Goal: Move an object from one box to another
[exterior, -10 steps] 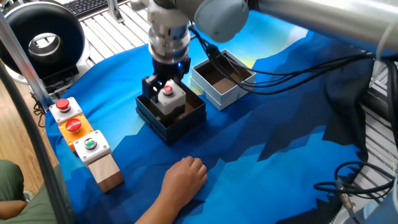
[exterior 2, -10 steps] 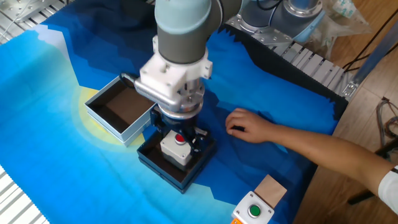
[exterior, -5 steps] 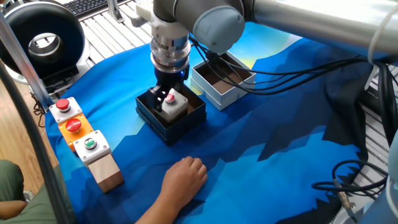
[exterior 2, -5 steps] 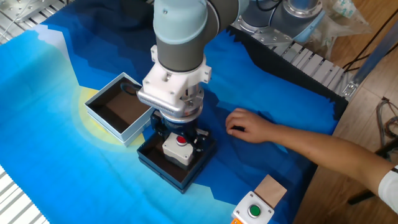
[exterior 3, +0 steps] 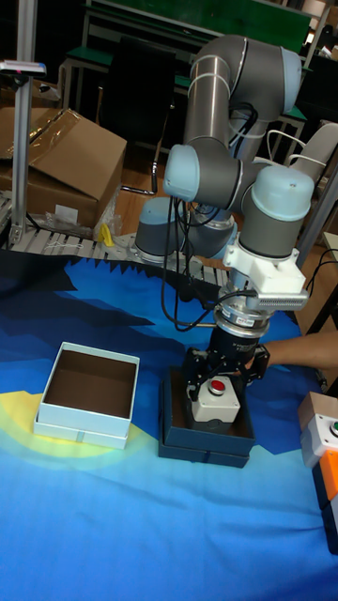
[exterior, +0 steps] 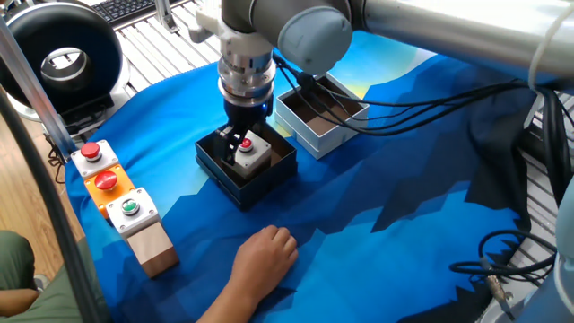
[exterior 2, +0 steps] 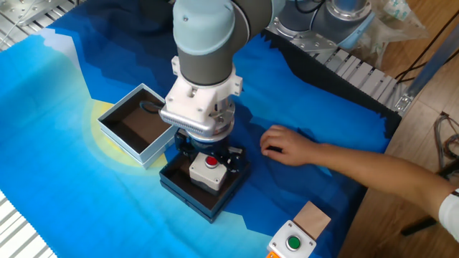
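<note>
The object [exterior: 249, 153], a white-grey cube with a red button, sits low inside the dark navy box [exterior: 235, 189], which lies on the blue cloth. My gripper [exterior: 241, 149] reaches straight down into that box, opening around the cube with a finger on either side. The other fixed view shows the same cube [exterior 2: 209, 170], gripper [exterior 2: 208, 162] and navy box [exterior 2: 185, 197]. So does the tall view, with the cube [exterior 3: 215, 399], gripper [exterior 3: 218, 387] and navy box [exterior 3: 200, 452]. Beside the navy box, the white box [exterior: 319, 135] [exterior 2: 126, 140] [exterior 3: 80, 425] shows only its brown inside.
A person's hand [exterior: 265, 256] [exterior 2: 285, 147] rests on the cloth close to the navy box. A joined row of red, orange and green button boxes [exterior: 108, 181] and a wooden block [exterior: 153, 248] lie at the cloth's edge. Cables [exterior: 421, 94] trail from the arm.
My gripper has come down with the cube, which now sits lower inside the navy box. The hand and both boxes have stayed put.
</note>
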Motion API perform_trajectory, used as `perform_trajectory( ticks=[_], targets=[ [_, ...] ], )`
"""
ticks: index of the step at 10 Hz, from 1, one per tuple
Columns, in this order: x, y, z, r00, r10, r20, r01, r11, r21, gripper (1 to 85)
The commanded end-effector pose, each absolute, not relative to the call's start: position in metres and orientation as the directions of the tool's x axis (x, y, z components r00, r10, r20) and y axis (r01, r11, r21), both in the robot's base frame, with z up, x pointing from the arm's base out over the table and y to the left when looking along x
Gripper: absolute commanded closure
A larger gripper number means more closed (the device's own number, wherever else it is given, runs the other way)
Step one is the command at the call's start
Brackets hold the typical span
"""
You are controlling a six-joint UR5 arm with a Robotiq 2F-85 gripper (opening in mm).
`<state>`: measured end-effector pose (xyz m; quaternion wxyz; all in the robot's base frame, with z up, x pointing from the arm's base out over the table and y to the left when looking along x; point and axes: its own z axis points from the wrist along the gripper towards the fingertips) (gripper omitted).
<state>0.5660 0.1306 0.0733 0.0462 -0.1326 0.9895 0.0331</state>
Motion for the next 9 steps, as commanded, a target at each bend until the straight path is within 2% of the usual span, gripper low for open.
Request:
perform_trajectory(
  ticks=[1,4,5,6,7,8,9],
  targets=[
    [0.564,0.132,0.092,-0.964,-0.246,-0.099,-0.254,0.964,0.082,6.3],
    [0.559,0.124,0.123,-0.966,-0.248,-0.074,-0.254,0.962,0.101,7.3],
    [0.560,0.116,0.134,-0.973,-0.221,-0.070,-0.227,0.968,0.104,12.7],
    [0.562,0.103,0.147,-0.983,-0.176,-0.060,-0.181,0.978,0.100,24.0],
    [0.569,0.097,0.160,-0.997,-0.057,-0.058,-0.064,0.989,0.131,55.7],
    [0.566,0.072,0.172,-1.000,-0.002,-0.024,-0.004,0.995,0.103,74.3],
    [0.559,0.042,0.182,-1.000,-0.005,-0.006,-0.005,0.999,0.039,84.7]
  ],
)
